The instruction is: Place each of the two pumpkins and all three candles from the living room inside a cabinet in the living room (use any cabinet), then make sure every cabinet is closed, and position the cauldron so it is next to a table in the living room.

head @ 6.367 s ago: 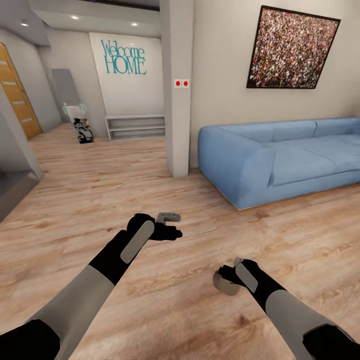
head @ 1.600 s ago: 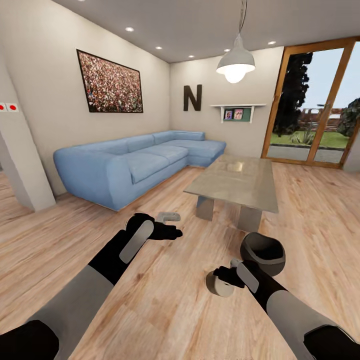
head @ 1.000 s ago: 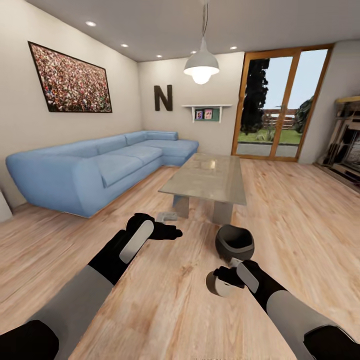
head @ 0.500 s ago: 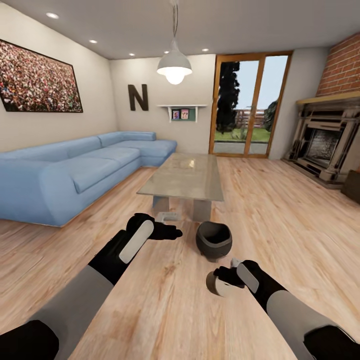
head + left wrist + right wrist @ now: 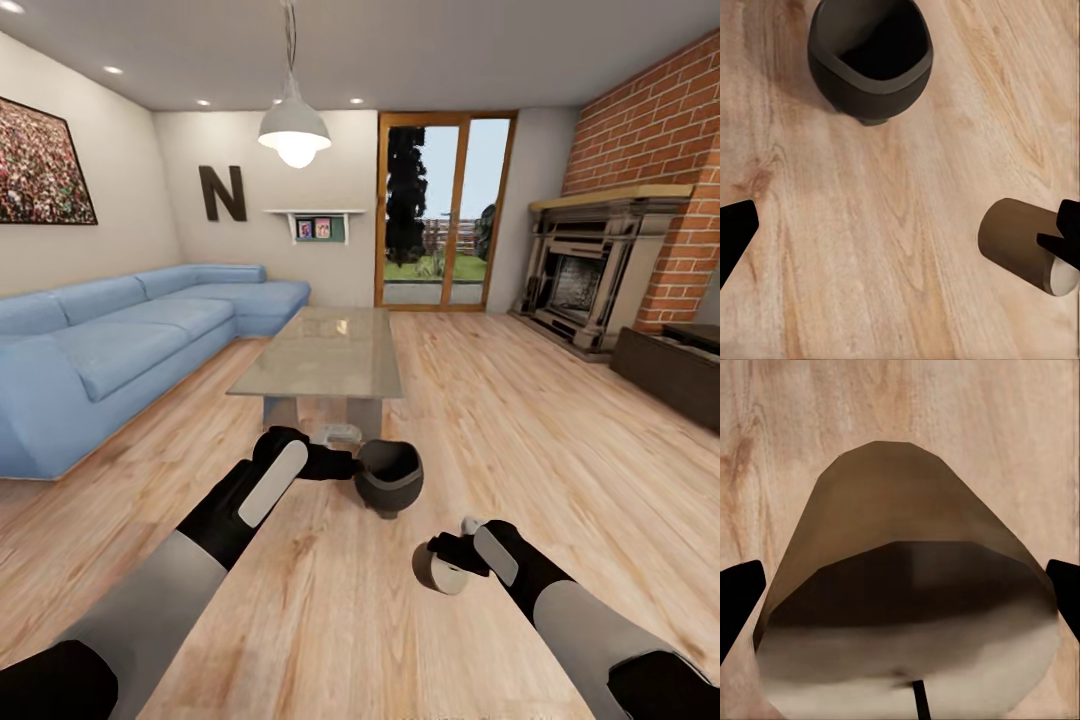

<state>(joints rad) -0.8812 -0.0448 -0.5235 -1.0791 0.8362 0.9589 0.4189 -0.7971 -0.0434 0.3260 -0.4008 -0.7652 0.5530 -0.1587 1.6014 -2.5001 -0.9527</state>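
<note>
Swinging round to the right since the earlier frames, the head camera now takes in a brick fireplace, and the cauldron shows left of where it did, though both arms keep their pose. One candle is gripped by the right pincer, closed on its sides above the wooden floor. The right wrist view adds its pale end face and dark wick, with black fingertips at either side. The left pincer seems to hold nothing; its fingers look spread, though I cannot tell for sure. From the left wrist the candle lies across the boards from the one cauldron, well apart, its hollow dark. Beyond stands one glass-topped table, the cauldron near its front end. Further off are a blue sofa and, far right, a low dark cabinet.
</note>
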